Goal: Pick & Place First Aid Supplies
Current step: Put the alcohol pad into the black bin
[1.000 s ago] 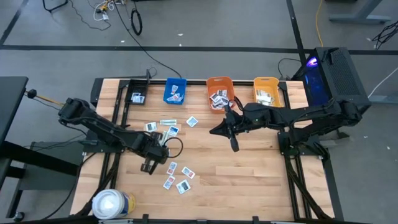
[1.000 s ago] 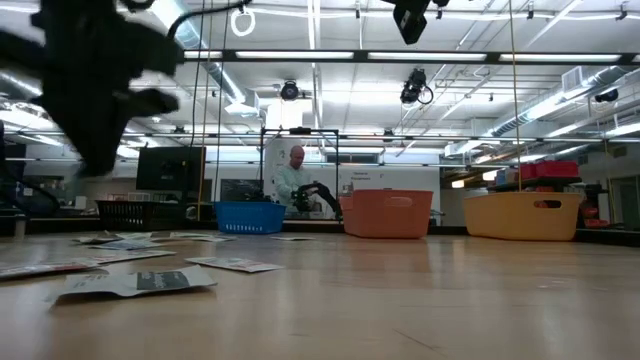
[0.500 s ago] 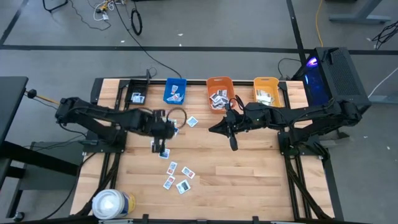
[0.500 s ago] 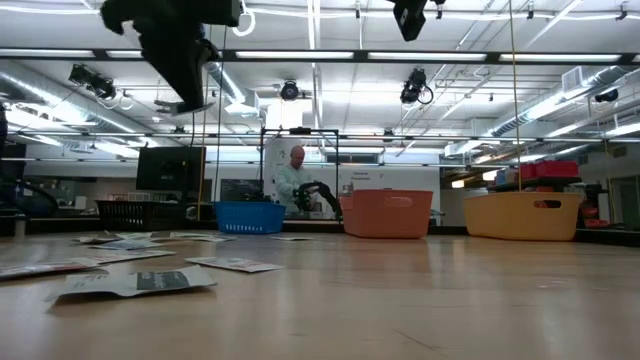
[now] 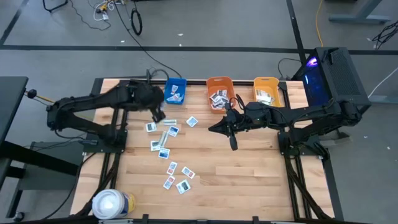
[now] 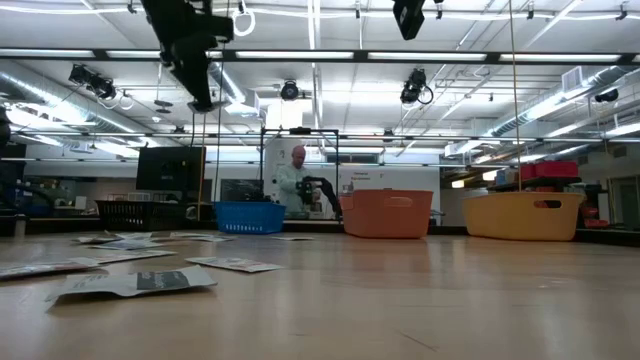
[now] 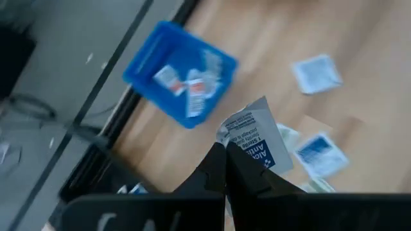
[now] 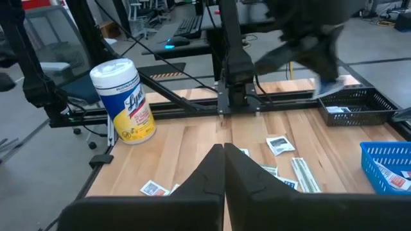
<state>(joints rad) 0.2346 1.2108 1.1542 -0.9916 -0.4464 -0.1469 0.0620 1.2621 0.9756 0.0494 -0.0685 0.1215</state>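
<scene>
Left hand (image 7: 225, 168) clenched on a flat white paper packet w/ blue print (image 7: 255, 142), pinched by one edge, held in the air near the blue plastic bin (image 5: 175, 91) w/ ribbed mesh-like walls; a few packets already inside the bin. Vs 0.5 s ago: left arm swung from over the packet scatter mid-table toward the far-left corner by the blue bin; low view shows it high up, dark silhouette only.

Rest of the small flat white packets (image 5: 176, 176) lie loose on the light wood-plank table (image 5: 249, 180), incl. long pale greenish strips (image 5: 161, 138). Orange plastic bin (image 5: 219, 93) and yellow plastic bin (image 5: 267, 90) each hold some packets.

Right hand (image 8: 223, 168) hangs mid-table below the orange bin, fingers pressed together, nothing between them; unchanged since earlier frames.

White cylindrical wipes tub w/ yellow-blue label (image 5: 112, 203) at the near-left table corner. Left wrist view motion-blurred, packet text only partly legible. Person in far background, low view.
</scene>
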